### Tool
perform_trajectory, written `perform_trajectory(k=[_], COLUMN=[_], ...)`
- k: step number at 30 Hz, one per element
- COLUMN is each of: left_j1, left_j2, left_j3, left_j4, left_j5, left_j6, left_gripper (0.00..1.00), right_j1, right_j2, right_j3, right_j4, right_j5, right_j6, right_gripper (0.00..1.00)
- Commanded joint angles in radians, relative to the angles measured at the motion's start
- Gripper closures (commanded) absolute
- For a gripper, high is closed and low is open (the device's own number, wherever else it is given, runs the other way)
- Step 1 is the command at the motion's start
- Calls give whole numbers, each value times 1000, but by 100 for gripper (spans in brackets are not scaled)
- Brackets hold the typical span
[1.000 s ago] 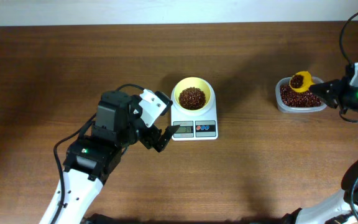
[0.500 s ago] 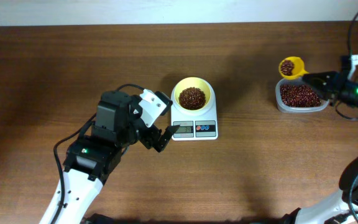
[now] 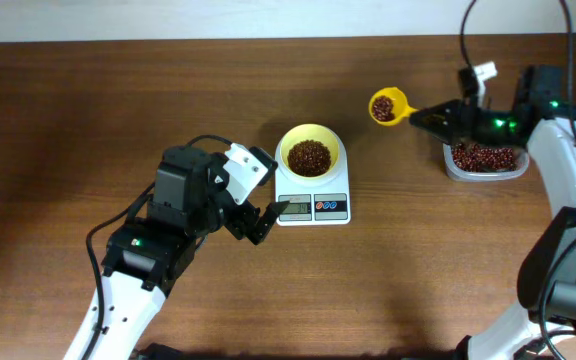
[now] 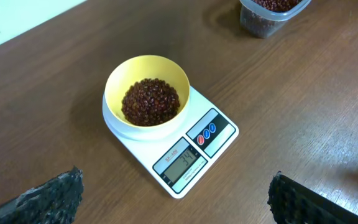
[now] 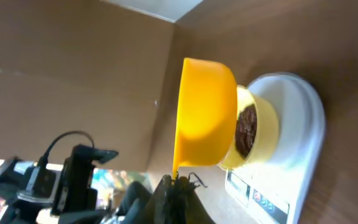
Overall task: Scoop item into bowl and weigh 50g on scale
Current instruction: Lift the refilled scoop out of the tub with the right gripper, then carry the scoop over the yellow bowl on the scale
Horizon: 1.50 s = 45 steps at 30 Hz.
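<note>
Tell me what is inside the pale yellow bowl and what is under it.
Inside: a heap of dark reddish-brown beans, hiding the floor of the bowl. Under it: the white scale, whose platform is mostly covered by the bowl.

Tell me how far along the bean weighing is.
Done: beans sit in the bowl on the scale, display reading 34. In hand: the right pincer holds a loaded scoop between container and scale. Left: tip it in, top up to 50.

Left gripper splayed wide; right gripper clamped, arm outstretched.
</note>
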Motion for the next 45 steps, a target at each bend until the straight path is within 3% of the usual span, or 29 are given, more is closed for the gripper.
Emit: perform_trajectory(k=[1,7,18,45], left_j1=[5,5,5,5], left_j2=[3,3,3,3], left_j3=[-5,-5,-5,-5], left_j4=[2,2,2,2], left_j5=[4,4,4,4], left_j6=[-13,-13,-13,-13], left_gripper=[1,1,1,1], right_j1=[66,154,192,284], right_j2=[5,5,5,5], right_j3=[12,12,12,12], right_j4=[103,267,275,364], right_j5=[26,55,111,265], right_j6=[185,331,398,388], right_gripper=[96,96,96,96])
